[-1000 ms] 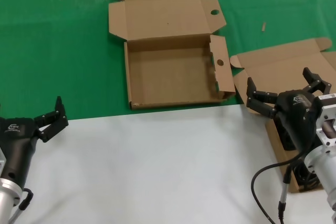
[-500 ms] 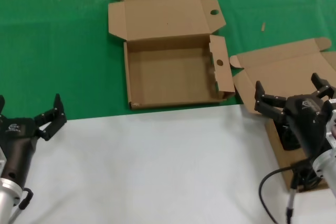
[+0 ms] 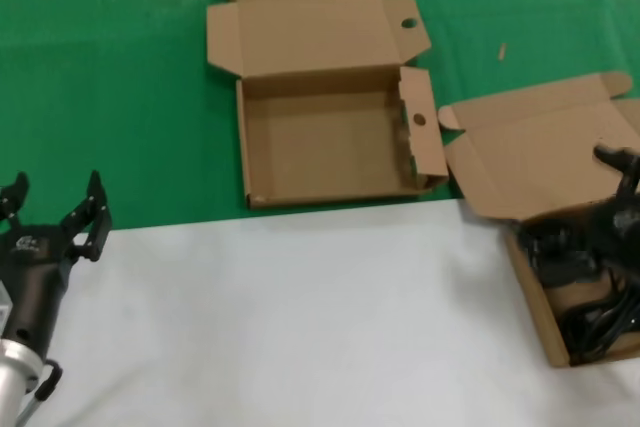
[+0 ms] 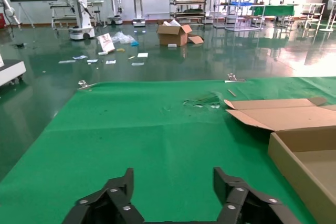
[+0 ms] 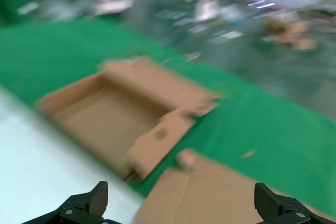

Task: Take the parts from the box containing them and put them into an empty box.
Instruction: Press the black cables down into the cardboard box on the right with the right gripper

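The table (image 3: 300, 327) carries the empty box (image 3: 330, 142), lid thrown back, at about twelve o'clock, and the box containing them (image 3: 530, 162) at three o'clock, with the parts (image 3: 590, 292) lying black in its tray. The right gripper (image 3: 625, 192) hangs right over those parts, fingers spread wide, plainly the nearer arm. The left gripper (image 3: 52, 215) waits at eight o'clock, fingers released, well apart.

A green cloth (image 3: 110, 77) covers the far part of the work surface, a white sheet (image 3: 290, 317) the near part. Beyond lies a glossy dark floor (image 4: 157, 66) littered with papers — other robots on stands (image 4: 79, 9), an open carton (image 4: 176, 32) and tables along the back wall
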Robot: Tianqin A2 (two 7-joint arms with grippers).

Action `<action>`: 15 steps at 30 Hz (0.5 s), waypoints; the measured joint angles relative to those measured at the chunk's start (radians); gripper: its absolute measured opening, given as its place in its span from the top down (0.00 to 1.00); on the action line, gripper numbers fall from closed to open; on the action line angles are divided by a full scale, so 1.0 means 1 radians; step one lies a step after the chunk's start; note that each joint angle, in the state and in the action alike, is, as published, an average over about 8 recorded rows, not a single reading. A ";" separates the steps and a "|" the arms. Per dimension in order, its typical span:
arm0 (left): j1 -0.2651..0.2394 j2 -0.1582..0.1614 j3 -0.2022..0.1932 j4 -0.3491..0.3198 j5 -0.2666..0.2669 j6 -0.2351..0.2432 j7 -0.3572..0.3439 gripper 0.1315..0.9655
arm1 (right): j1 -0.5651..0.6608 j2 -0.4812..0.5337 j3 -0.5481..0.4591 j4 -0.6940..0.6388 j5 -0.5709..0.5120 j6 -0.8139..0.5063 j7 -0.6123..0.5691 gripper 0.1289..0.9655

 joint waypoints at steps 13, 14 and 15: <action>0.000 0.000 0.000 0.000 0.000 0.000 0.000 0.74 | 0.232 0.384 -0.171 -0.145 0.041 -0.573 -0.215 0.00; 0.000 0.000 0.000 0.000 0.000 0.000 0.000 0.76 | 0.277 0.377 -0.189 -0.172 0.017 -0.618 -0.232 0.00; 0.000 0.000 0.000 0.000 0.000 0.000 0.000 0.79 | 0.323 0.367 -0.205 -0.199 -0.009 -0.661 -0.248 0.00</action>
